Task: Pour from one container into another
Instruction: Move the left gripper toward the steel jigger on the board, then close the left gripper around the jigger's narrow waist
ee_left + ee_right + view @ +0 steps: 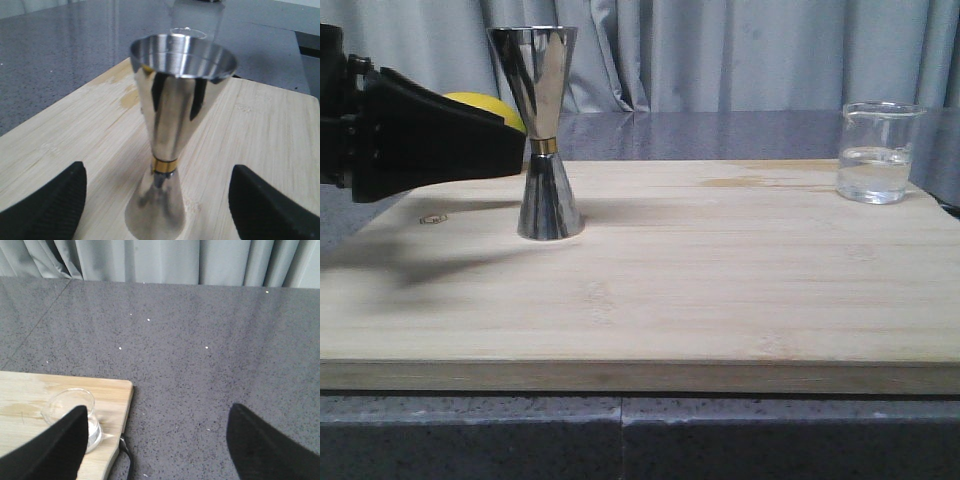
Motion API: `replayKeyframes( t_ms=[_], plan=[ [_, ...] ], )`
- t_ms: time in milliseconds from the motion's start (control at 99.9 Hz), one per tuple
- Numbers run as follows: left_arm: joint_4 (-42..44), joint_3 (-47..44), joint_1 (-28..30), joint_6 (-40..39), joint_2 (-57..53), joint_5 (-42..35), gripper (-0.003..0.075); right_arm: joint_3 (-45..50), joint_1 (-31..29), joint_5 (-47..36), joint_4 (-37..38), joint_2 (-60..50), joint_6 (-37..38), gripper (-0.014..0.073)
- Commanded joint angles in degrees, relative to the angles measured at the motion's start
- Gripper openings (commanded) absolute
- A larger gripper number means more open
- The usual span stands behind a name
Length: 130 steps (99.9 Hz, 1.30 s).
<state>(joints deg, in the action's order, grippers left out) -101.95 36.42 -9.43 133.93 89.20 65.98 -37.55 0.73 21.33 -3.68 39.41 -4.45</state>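
Note:
The steel jigger (546, 130) with a gold waist band stands upright on the left part of the wooden board (700, 290). My left gripper (510, 150) comes in from the left at waist height and is open. In the left wrist view the jigger (175, 115) stands between the wide-apart fingers (45, 210), touching neither. The glass beaker (877, 152), holding some clear liquid, stands at the board's far right corner. In the right wrist view my right gripper (157, 450) is open above the dark counter, and the beaker (70, 407) lies partly behind one finger. That gripper does not show in the front view.
A yellow lemon (485, 105) sits behind the left gripper. A damp stain (750, 182) marks the board near the beaker. Dark speckled counter (200, 350) surrounds the board, with a grey curtain (720, 50) at the back.

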Motion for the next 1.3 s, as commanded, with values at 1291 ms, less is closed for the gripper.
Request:
replayKeyframes(
  t_ms=[1291],
  plan=[
    [-4.1,8.9,-5.9,0.1,7.0,6.7,0.0491,-1.9,-0.2,-7.6,0.6,1.7,-0.4,0.0499]
  ],
)
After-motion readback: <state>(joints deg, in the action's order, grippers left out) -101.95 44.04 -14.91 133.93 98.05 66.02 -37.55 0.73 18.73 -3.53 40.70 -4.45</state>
